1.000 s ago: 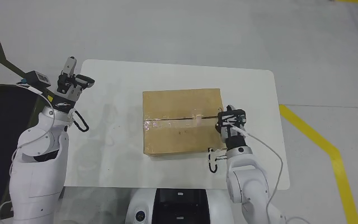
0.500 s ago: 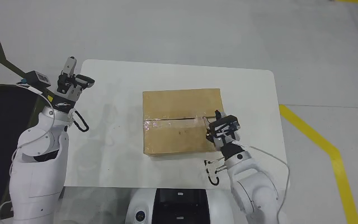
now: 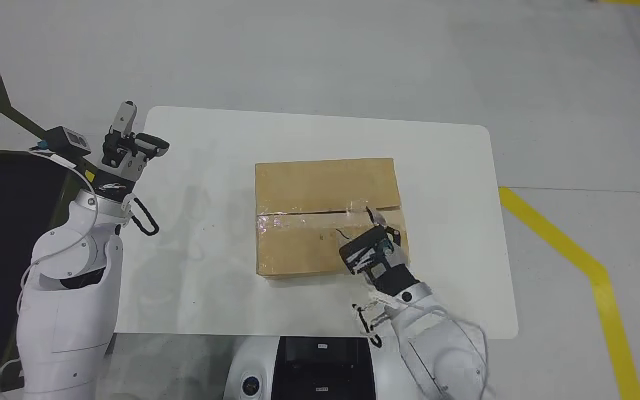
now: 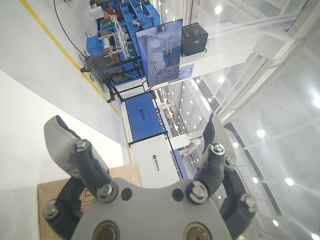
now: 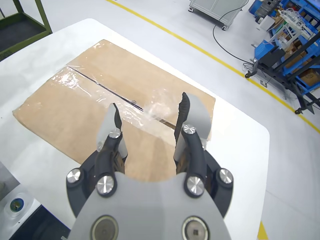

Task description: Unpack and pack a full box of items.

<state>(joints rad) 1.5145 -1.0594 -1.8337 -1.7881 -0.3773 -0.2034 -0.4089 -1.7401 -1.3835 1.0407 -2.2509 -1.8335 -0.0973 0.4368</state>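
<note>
A closed brown cardboard box [image 3: 325, 215] lies flat in the middle of the white table [image 3: 200, 260], its centre seam covered with clear tape [image 5: 105, 96]. My right gripper [image 3: 372, 243] hovers over the box's near right corner, open, with nothing between its fingers [image 5: 187, 111]; the taped seam runs just beyond the fingertips. My left gripper [image 3: 132, 135] is raised at the table's far left corner, open and empty, pointing up and away from the box [image 4: 62, 193].
A yellow floor line [image 3: 570, 255] runs past the table's right side. A dark cart [image 5: 22, 23] stands beyond the table's far left corner. Bare table surface lies on both sides of the box.
My right gripper has swung from the box's right edge at the seam toward the near right corner and turned leftward. The left arm has not moved.
</note>
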